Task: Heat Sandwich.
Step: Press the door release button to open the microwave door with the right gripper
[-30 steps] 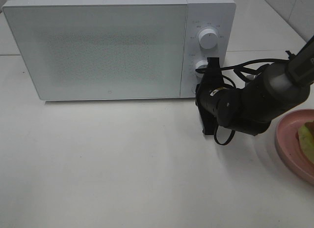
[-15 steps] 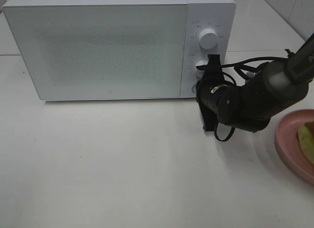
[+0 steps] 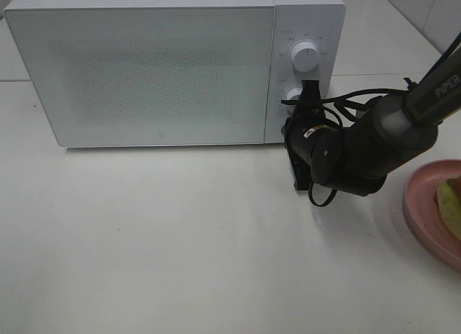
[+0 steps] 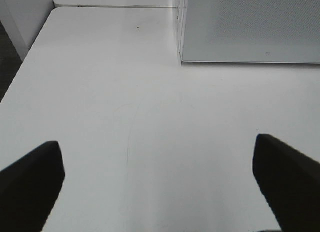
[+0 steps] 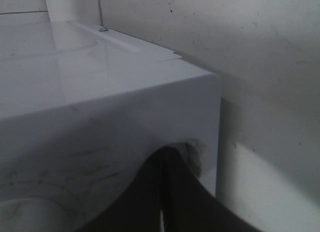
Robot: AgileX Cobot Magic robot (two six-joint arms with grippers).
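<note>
Exterior high: sandwich [image 3: 448,208], pale yellow-green, on pink plate [image 3: 413,204]; right hand [image 5: 164,162] together; left hand [image 4: 157,187] apart.

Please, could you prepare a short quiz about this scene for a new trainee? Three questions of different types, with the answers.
1. Fill in: the right gripper, close against the microwave, is ____ (open or shut).
2. True or false: the microwave stands open.
3. The sandwich lies: A) inside the microwave; B) on the pink plate; C) in the left gripper.

Key: 1 shut; 2 false; 3 B.
</note>
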